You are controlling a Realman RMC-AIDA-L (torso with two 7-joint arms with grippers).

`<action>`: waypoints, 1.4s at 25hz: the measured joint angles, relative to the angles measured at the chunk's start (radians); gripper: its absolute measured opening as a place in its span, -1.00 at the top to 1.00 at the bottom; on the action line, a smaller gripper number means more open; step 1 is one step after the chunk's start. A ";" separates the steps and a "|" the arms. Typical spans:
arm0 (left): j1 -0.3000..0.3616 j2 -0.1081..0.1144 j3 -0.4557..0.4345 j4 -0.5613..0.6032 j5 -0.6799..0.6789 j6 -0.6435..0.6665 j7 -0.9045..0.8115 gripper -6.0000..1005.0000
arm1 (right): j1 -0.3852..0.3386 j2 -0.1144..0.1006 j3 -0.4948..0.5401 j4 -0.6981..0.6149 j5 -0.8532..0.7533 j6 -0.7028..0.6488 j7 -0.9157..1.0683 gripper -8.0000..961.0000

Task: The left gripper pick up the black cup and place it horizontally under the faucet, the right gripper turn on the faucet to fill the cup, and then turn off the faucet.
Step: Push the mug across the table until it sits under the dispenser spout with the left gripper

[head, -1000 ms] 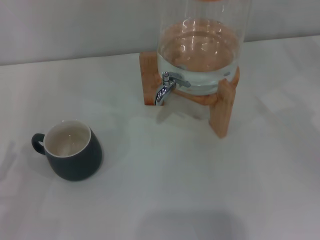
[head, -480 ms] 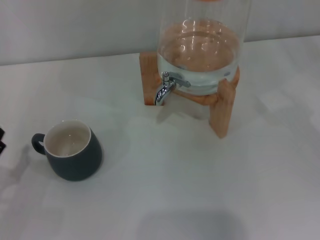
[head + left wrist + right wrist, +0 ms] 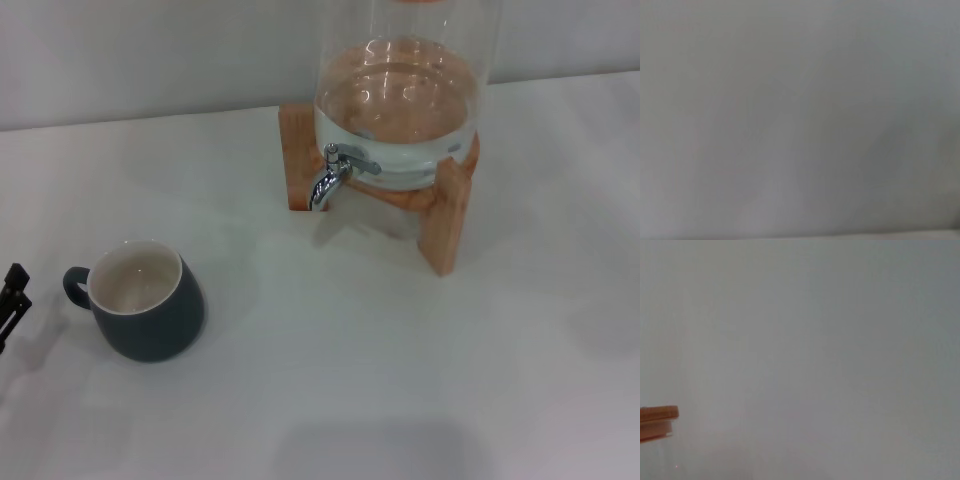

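Observation:
The black cup (image 3: 146, 299) stands upright on the white table at the left, cream inside, its handle pointing left. The tips of my left gripper (image 3: 12, 298) show at the left edge of the head view, a short way left of the cup's handle and apart from it. The chrome faucet (image 3: 331, 175) sticks out of the clear glass dispenser jar (image 3: 400, 95), its spout curving down over bare table. The right gripper is out of view.
The jar holds water and rests on a wooden stand (image 3: 445, 205) at the back centre. The white table (image 3: 340, 350) runs back to a pale wall. The right wrist view shows only wall and a wooden lid edge (image 3: 657, 421).
My left gripper's tips have come into the head view from the left edge and moved right towards the cup's handle. The cup and the faucet have not moved.

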 joint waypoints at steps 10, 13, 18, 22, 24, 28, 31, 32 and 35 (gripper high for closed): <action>-0.042 -0.002 0.000 -0.004 0.079 0.092 0.003 -0.64 | 0.006 -0.004 0.000 0.001 0.003 -0.001 0.000 -0.48; -0.045 -0.002 0.000 -0.004 0.085 0.098 0.003 -0.64 | 0.007 -0.005 0.005 0.003 0.003 -0.002 0.000 -0.48; -0.049 -0.001 0.000 -0.002 0.103 0.110 0.003 -0.63 | 0.007 -0.005 0.015 0.004 0.003 -0.003 0.000 -0.48; -0.051 -0.001 0.001 0.001 0.110 0.111 0.003 -0.62 | 0.006 -0.005 0.015 0.005 0.003 -0.003 0.000 -0.48; -0.052 0.000 0.002 0.003 0.118 0.112 0.004 -0.62 | 0.006 -0.005 0.015 0.005 0.003 -0.003 0.000 -0.48; -0.053 0.000 0.002 0.003 0.126 0.116 0.004 -0.61 | 0.006 -0.004 0.015 0.006 0.003 -0.003 0.000 -0.48; -0.055 0.000 0.002 0.004 0.128 0.122 0.004 -0.61 | 0.006 -0.004 0.015 0.006 0.003 -0.003 0.000 -0.48; -0.055 0.000 0.002 0.004 0.128 0.122 0.004 -0.60 | 0.006 -0.004 0.015 0.006 0.002 -0.003 0.000 -0.48; -0.055 0.000 0.002 0.003 0.129 0.122 0.004 -0.60 | 0.006 -0.004 0.015 0.006 0.002 -0.003 0.000 -0.48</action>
